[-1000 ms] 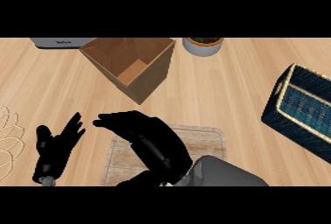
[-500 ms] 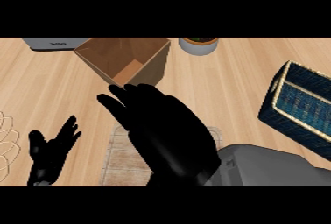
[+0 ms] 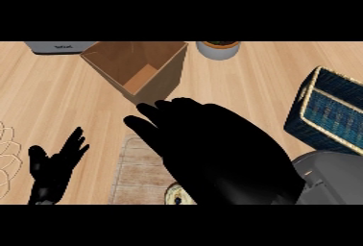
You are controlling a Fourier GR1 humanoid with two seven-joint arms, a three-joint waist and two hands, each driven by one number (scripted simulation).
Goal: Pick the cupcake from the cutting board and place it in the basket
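The right hand (image 3: 212, 149) now fills the middle of the view, much larger than it showed a second ago, when it lay curled low over the cutting board. It has since risen toward the camera and spread. Its fingers are straight and fanned, pointing up the picture toward the cardboard box (image 3: 138, 69), and it holds nothing that can be seen.

Under it, the cutting board (image 3: 138, 168) shows only as a strip at the hand's left side. A small pale round edge peeks out at the lower rim of the hand, at the board's near end. That may be the cupcake (image 3: 177, 196), but too little shows to be sure, so it is most likely on the board, hidden beneath the palm.

The left hand (image 3: 53, 166) rests open at the lower left, fingers up, in about the same place as before. The basket (image 3: 333, 110), dark blue with a pale rim, stands at the right edge of the desk (image 3: 56, 96), well apart from the board.

As a judgement, the lift and spread of the hand looks like a readying for the grasp rather than a carry: the pick is not yet done, and the hand must come down around the cupcake before any move to the right.
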